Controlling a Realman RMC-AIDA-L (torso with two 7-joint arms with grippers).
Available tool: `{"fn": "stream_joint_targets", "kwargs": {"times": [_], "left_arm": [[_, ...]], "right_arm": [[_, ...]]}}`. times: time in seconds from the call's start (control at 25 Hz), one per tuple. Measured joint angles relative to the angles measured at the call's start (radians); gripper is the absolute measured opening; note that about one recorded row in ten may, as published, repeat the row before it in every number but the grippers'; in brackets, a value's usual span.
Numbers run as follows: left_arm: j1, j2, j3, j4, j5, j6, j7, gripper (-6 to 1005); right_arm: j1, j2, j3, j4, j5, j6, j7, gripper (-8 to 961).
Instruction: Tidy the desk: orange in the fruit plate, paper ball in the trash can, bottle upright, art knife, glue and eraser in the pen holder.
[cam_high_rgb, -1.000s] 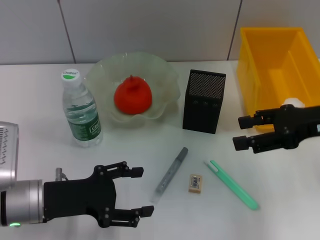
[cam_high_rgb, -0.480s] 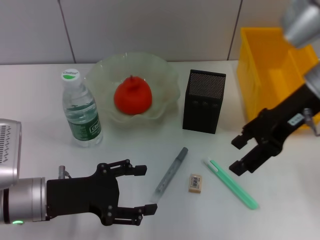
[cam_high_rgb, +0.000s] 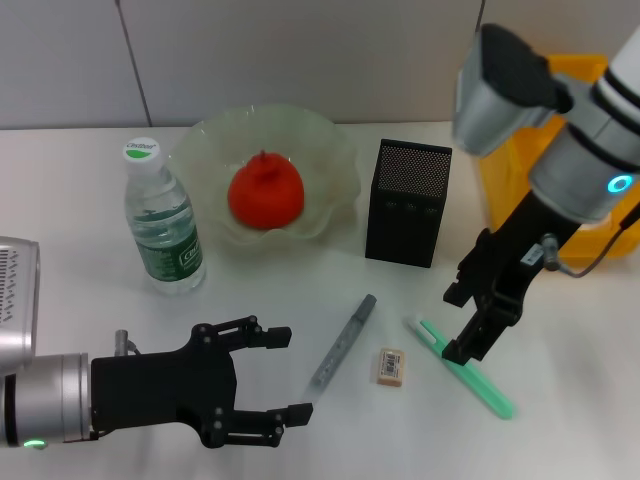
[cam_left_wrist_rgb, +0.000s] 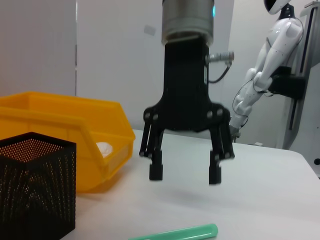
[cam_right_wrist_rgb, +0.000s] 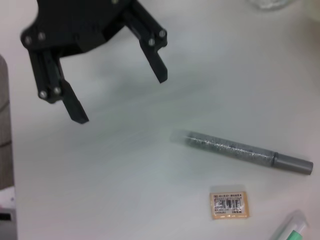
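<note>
The orange (cam_high_rgb: 265, 190) lies in the fruit plate (cam_high_rgb: 330, 140). The bottle (cam_high_rgb: 160, 215) stands upright to its left. The pen holder (cam_high_rgb: 408, 200) stands mid-table, with the trash can (cam_high_rgb: 500, 185) behind my right arm. The paper ball (cam_left_wrist_rgb: 105, 148) lies in the trash can (cam_left_wrist_rgb: 65, 130). A grey pen-shaped tool (cam_high_rgb: 343, 343), the eraser (cam_high_rgb: 390, 366) and a green stick with a clear tip (cam_high_rgb: 490, 395) lie on the table. My right gripper (cam_high_rgb: 458, 322) is open, pointing down above the green stick's far end. My left gripper (cam_high_rgb: 290, 373) is open and empty, left of the grey tool.
The right wrist view shows my left gripper (cam_right_wrist_rgb: 120, 97), the grey tool (cam_right_wrist_rgb: 245, 151) and the eraser (cam_right_wrist_rgb: 228, 204). The left wrist view shows my right gripper (cam_left_wrist_rgb: 185, 175) over the green stick (cam_left_wrist_rgb: 175, 233), beside the pen holder (cam_left_wrist_rgb: 35, 185). A white humanoid robot (cam_left_wrist_rgb: 270, 55) stands beyond the table.
My right arm swung from beside the trash can towards the table's middle and tipped down over the green stick, staying open. My left gripper has hardly moved.
</note>
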Motion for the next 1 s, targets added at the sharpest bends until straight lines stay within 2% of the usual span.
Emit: {"fn": "stream_joint_targets", "kwargs": {"times": [0.12,0.24,0.44,0.72,1.0], "left_arm": [[-0.001,0.000,0.000,0.000,0.000,0.001,-0.002,868],[0.000,0.000,0.000,0.000,0.000,0.001,0.000,868],[0.000,-0.002,0.000,-0.006,0.000,0.001,0.005,868],[-0.005,-0.002,-0.001,-0.014,-0.004,-0.001,0.007,868],[-0.007,-0.002,-0.003,-0.014,-0.004,-0.007,0.008,868]], "right_arm": [[0.008,0.031,-0.003,-0.005,-0.042,0.012,0.000,785],[0.017,0.048,-0.005,-0.006,-0.066,0.031,0.001,784],[0.031,0.055,-0.012,0.002,-0.064,0.060,0.008,782],[0.036,0.058,-0.105,0.003,-0.012,0.135,-0.020,780],[0.039,0.061,-0.136,0.004,-0.007,0.176,-0.037,777]]}}
